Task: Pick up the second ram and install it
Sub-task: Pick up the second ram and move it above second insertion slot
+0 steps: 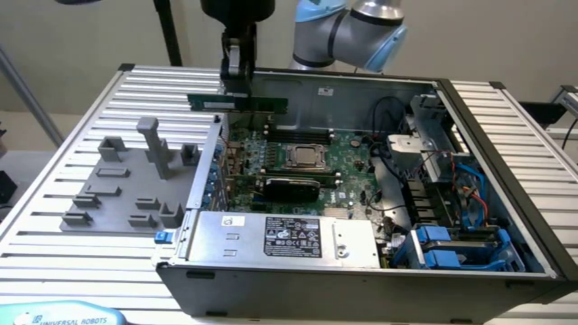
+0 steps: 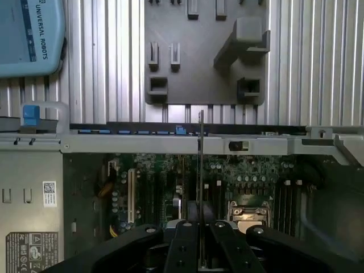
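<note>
The second ram (image 1: 267,103), a thin green stick, hangs level above the far left corner of the open computer case (image 1: 505,169), over the motherboard (image 1: 348,152). My gripper (image 1: 237,97) comes down from above and is shut on the stick near its middle. In the wrist view the ram (image 2: 201,153) is seen edge-on as a thin line running out from between my black fingers (image 2: 185,242). It crosses the case wall (image 2: 142,142) and hangs well above the board. The square CPU socket (image 1: 305,157) lies below it, toward the exterior view's right.
A grey fixture plate (image 1: 126,183) with upright blocks lies on the slatted table at the exterior view's left. The silver power supply (image 1: 280,237) fills the case's near side, with cables and blue drive bays (image 1: 451,250) at the right. A light blue pendant (image 2: 31,34) rests on the table.
</note>
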You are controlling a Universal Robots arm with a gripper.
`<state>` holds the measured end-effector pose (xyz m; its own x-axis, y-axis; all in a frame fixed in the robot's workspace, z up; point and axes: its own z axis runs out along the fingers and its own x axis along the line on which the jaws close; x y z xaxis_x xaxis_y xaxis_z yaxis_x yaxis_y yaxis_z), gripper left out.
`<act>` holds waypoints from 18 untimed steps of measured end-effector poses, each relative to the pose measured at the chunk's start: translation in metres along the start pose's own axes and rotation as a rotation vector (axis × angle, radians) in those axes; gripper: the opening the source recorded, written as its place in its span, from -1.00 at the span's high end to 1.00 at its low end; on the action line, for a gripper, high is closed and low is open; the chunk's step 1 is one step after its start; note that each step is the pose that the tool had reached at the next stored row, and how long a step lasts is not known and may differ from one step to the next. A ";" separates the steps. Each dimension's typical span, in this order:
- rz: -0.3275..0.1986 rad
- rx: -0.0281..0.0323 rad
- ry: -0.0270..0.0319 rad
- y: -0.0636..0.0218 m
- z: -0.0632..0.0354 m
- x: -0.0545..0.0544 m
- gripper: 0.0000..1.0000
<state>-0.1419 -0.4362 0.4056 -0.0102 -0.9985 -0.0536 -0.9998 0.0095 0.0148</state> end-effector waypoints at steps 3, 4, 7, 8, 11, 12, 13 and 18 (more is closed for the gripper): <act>0.000 0.0000 0.0000 -0.0128 0.0018 -0.005 0.73; 0.000 0.0001 0.0001 -0.0169 0.0027 -0.007 0.73; 0.000 0.0000 0.0013 -0.0291 0.0061 -0.012 0.73; 0.000 0.0001 0.0019 -0.0332 0.0077 -0.015 0.73; 0.000 0.0001 0.0039 -0.0446 0.0122 -0.020 0.73; 0.000 0.0001 0.0046 -0.0484 0.0137 -0.023 0.73; 0.000 0.0001 0.0052 -0.0520 0.0153 -0.025 0.73; 0.000 0.0001 0.0064 -0.0691 0.0246 -0.037 0.73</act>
<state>-0.0728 -0.3983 0.3820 -0.0102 -0.9988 -0.0473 -0.9998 0.0095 0.0147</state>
